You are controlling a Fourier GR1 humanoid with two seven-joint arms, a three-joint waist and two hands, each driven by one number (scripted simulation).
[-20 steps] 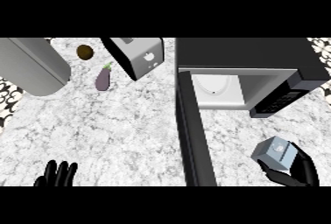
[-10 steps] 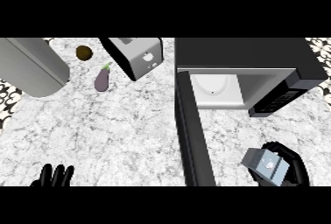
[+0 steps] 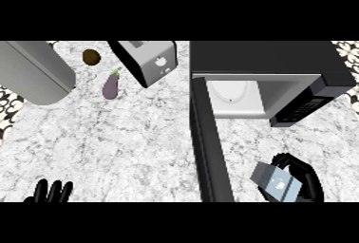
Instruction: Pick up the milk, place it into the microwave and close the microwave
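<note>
Hiding part of milk [image 3: 274, 180]: right hand [image 3: 303, 180] fingers [image 3: 289, 159], by microwave [image 3: 270, 76].

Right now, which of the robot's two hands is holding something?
The right hand, curled round the milk. The left hand rests open at the lower left.

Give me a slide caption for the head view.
Right hand holds the milk before the open microwave.
</note>
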